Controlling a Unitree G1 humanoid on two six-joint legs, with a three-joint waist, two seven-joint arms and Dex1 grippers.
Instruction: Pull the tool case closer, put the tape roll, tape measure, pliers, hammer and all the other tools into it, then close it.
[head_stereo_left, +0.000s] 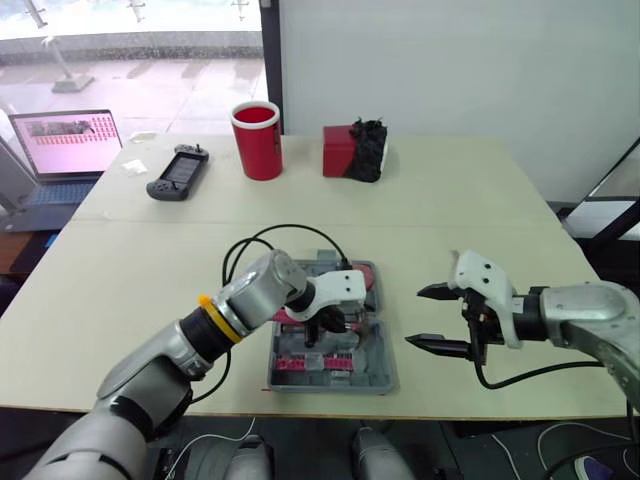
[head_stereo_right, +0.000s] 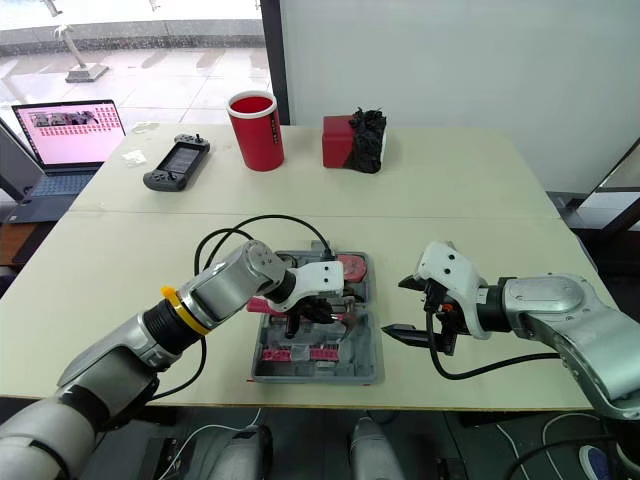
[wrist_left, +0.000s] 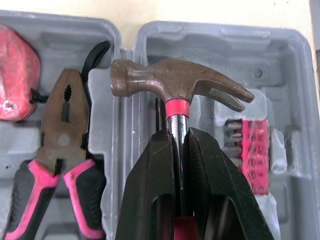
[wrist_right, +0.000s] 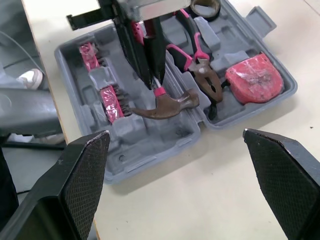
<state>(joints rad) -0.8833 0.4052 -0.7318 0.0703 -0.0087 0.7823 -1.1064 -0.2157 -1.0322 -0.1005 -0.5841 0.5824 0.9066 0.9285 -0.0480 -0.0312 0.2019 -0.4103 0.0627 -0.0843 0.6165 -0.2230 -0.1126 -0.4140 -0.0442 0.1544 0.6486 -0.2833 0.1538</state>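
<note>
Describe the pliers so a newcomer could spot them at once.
Find the open grey tool case at the table's near edge, between the robot's arms. In its far half, next to the red tape measure, lie the pliers: brown metal head, twin pink-and-black handles, unlike the one-shafted hammer.

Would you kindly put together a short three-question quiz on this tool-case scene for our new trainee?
1. True or false: the left pincer is shut on the shaft of the hammer.
2. Which tool lies in the tool case next to the red tape measure? A. pliers B. saw C. wrench
3. Fill in the blank: the right pincer, beside the case, is ____ and holds nothing.

Key: 1. true; 2. A; 3. open
</note>
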